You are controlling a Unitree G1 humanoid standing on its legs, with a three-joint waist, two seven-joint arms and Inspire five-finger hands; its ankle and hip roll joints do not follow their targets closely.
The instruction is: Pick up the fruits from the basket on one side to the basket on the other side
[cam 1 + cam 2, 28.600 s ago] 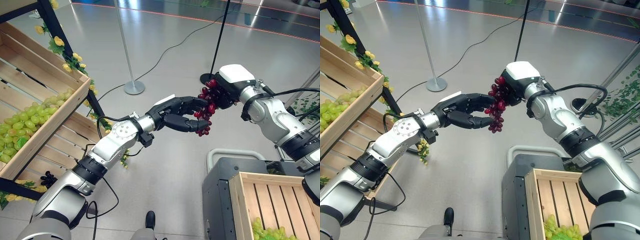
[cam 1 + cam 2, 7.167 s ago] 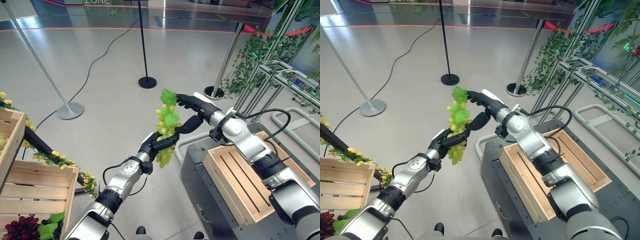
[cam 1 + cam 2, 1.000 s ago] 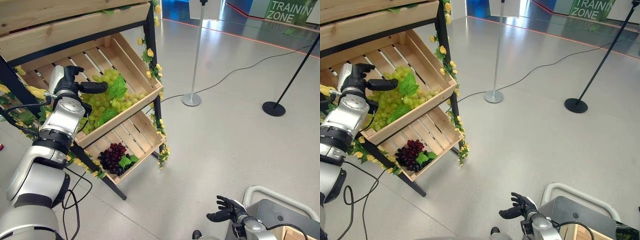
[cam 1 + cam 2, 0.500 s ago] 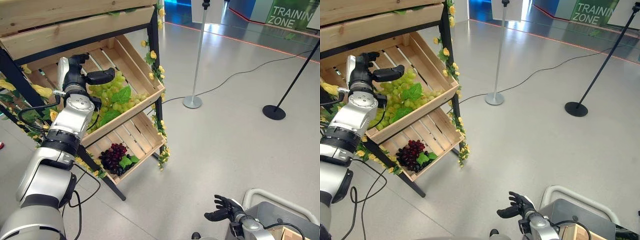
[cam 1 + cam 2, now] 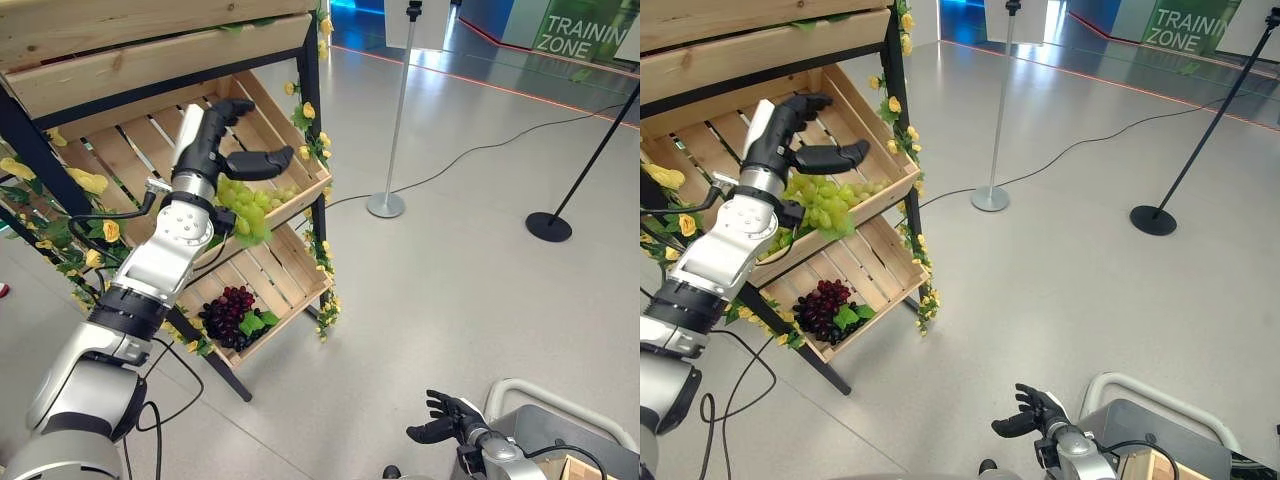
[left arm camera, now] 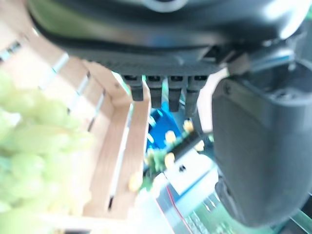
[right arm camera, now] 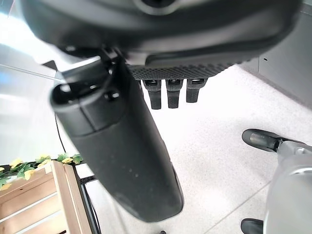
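grapes (image 5: 238, 203) sit in the top crate (image 5: 287, 140) under your left hand (image 5: 225, 140), fingers spread and empty, so next go fetch more fruit.

My left hand (image 5: 222, 135) is black above a silver-grey arm, against the pale wooden upper crate (image 5: 270, 115) with its light green grapes (image 5: 243, 205). In the lower crate (image 5: 300, 275) lie dark red grapes (image 5: 226, 312) with green leaves, and yellow flowers (image 5: 305, 110) trim the black rack. My right hand (image 5: 447, 420), near right, is black over the pale grey speckled floor (image 5: 440, 280).
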